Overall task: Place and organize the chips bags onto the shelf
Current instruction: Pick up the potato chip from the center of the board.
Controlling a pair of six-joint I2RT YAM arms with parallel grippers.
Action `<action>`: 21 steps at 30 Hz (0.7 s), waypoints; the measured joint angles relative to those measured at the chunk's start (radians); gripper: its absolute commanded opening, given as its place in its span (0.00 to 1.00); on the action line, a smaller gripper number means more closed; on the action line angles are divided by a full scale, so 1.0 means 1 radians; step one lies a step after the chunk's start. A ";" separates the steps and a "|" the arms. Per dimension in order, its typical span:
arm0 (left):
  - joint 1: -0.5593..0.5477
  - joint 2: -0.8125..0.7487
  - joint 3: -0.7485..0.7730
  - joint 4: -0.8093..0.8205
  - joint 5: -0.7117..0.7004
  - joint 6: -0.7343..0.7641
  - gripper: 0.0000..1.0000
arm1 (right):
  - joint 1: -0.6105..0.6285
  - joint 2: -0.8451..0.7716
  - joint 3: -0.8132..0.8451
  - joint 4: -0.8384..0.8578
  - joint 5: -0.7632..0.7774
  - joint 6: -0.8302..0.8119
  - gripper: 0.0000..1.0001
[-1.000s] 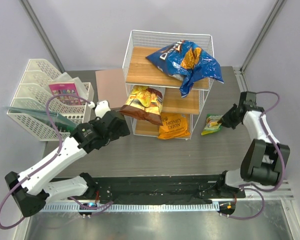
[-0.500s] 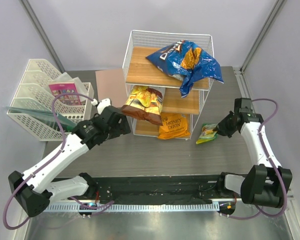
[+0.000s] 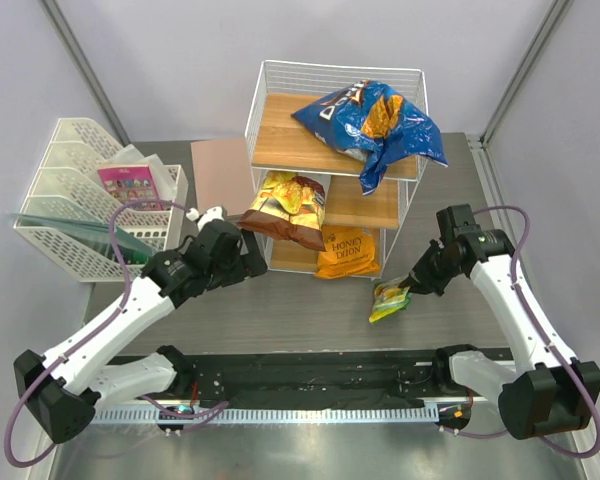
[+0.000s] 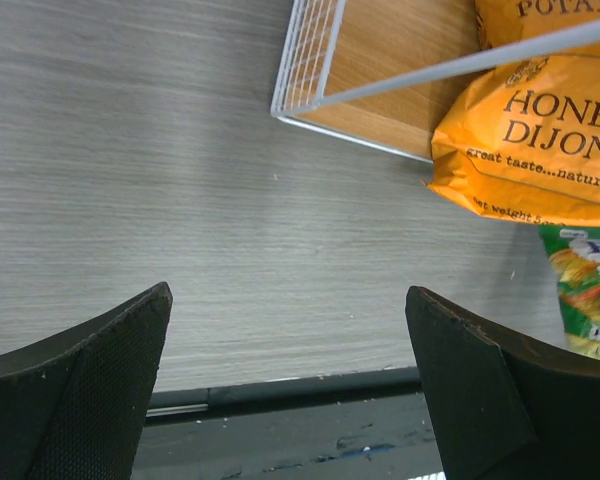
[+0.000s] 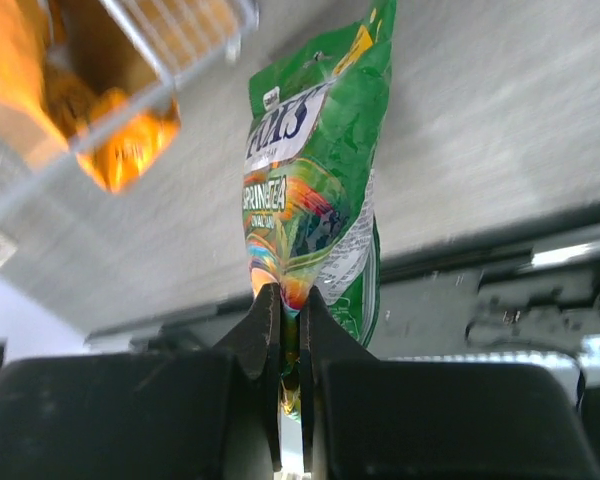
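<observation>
The shelf (image 3: 280,140) stands at the back middle. The blue Doritos bag (image 3: 380,120) lies on its top board and hangs over the right edge. A dark brown bag (image 3: 288,208) sticks out of the middle tier. The orange Honey Dijon bag (image 3: 347,252) stands on the bottom board; it also shows in the left wrist view (image 4: 530,150). My right gripper (image 3: 412,283) is shut on the small green-yellow bag (image 3: 390,298), which hangs from the jaws (image 5: 315,170) in front of the shelf's right corner. My left gripper (image 3: 245,260) is open and empty (image 4: 288,295) by the shelf's left front corner.
A white mesh file tray (image 3: 50,225) with a pink card packet (image 3: 130,185) stands at the left. A thin brown board (image 3: 220,170) lies left of the shelf. A black strip (image 3: 310,375) runs along the near table edge.
My right gripper has carried the green-yellow bag from the right of the shelf toward the near left. My left gripper has shifted slightly right toward the shelf.
</observation>
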 measured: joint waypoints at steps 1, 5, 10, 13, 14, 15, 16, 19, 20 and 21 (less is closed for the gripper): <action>0.000 -0.008 -0.011 0.005 0.011 -0.005 0.98 | 0.000 -0.007 0.000 -0.016 -0.023 0.000 0.01; 0.003 -0.029 -0.033 0.007 0.025 -0.008 0.98 | 0.014 -0.003 0.020 -0.095 -0.103 -0.018 0.01; 0.017 -0.037 -0.039 0.012 0.052 -0.007 0.99 | 0.067 0.018 0.126 -0.172 -0.175 -0.042 0.01; 0.021 -0.036 -0.056 0.044 0.108 -0.012 0.96 | 0.106 0.010 0.148 -0.171 -0.219 -0.034 0.01; 0.022 -0.035 -0.066 0.060 0.133 -0.020 0.95 | 0.121 0.006 0.147 -0.172 -0.229 -0.029 0.01; 0.022 -0.032 -0.074 0.074 0.164 -0.028 0.93 | 0.135 0.002 0.142 -0.172 -0.237 -0.021 0.01; 0.022 -0.029 -0.082 0.086 0.198 -0.034 0.93 | 0.148 -0.005 0.132 -0.171 -0.243 -0.011 0.01; 0.022 -0.014 -0.111 0.120 0.305 -0.055 0.93 | 0.178 -0.040 0.069 -0.156 -0.253 0.024 0.01; 0.022 -0.014 -0.120 0.123 0.346 -0.058 0.92 | 0.186 -0.056 0.036 -0.145 -0.255 0.039 0.01; 0.022 -0.014 -0.122 0.123 0.362 -0.060 0.92 | 0.190 -0.068 0.008 -0.136 -0.255 0.051 0.01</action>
